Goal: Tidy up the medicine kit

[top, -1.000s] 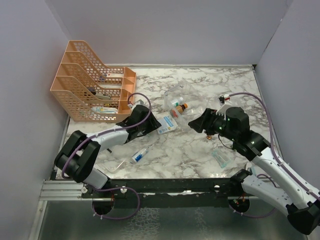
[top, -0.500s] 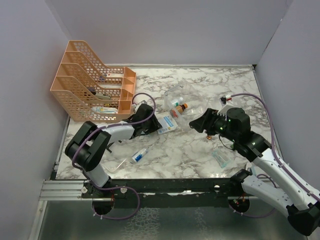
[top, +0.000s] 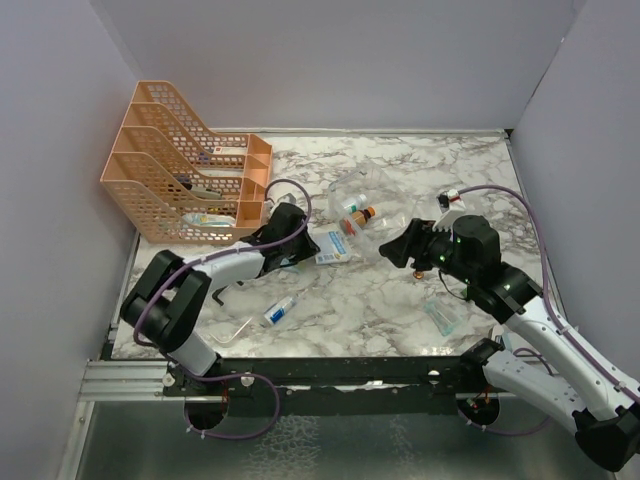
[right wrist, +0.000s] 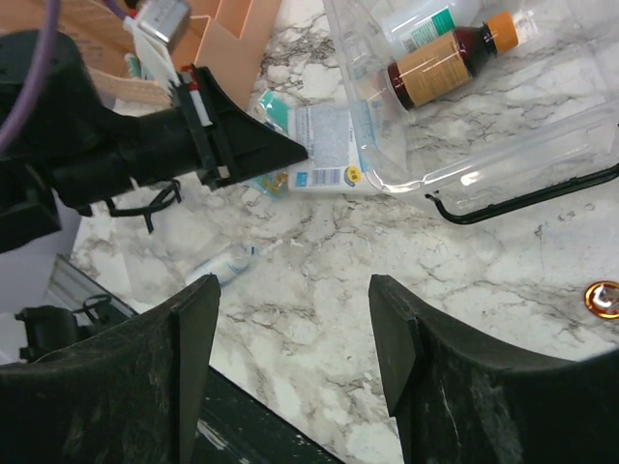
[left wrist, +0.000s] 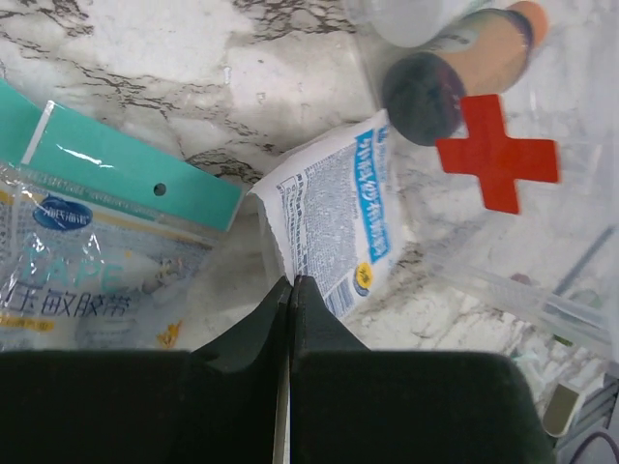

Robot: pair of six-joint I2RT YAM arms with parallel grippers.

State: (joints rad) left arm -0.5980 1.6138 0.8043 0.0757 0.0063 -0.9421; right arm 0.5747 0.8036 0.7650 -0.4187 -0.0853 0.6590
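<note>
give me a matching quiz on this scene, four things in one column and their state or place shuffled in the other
Things:
1. left gripper
2. right gripper
3. brown bottle
4. tube

States or places:
a. open
b. lying in the clear kit
c. on the bare table, towards its near edge
d. shut

Pairs: 1-d, 2-a, 3-b, 4-c
</note>
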